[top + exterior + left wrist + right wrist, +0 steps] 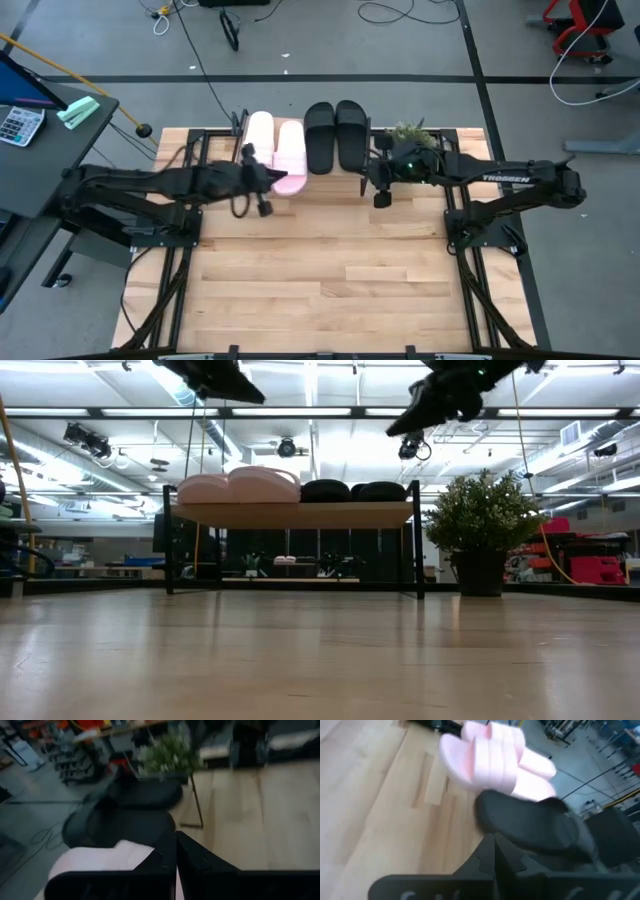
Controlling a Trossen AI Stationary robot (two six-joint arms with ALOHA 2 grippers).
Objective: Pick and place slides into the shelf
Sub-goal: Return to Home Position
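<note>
Now the left end effector [176, 840] hangs above the table with its two dark fingers pressed together on nothing. A pale pink sandal lies right under its tip. The right end effector [494, 842] is likewise closed and empty, poised over the black sandals.

All four slides are on the shelf. The pale pink open-toe slide sandals [240, 485] and the black wide-strap slide sandals [320, 138] lie side by side in one row on the low shelf with a light wood plank top and thin black metal legs [300, 514]. The shelf stands at the far edge of the wooden slatted table [320, 280].

The sandals look like moulded foam, so probably light, soft and a little springy. A nudge could easily slide one along the smooth plank. If one needed resetting, the wide strap or the side of the sole would be the surest hold.

For drawing away, the open room lies up and back toward each arm's base, over the bare near half of the table. The things to watch are the plank's front edge, the sandal ends nearest it, and the potted green plant [485, 515], which stands just beside the shelf on the right arm's side.
</note>
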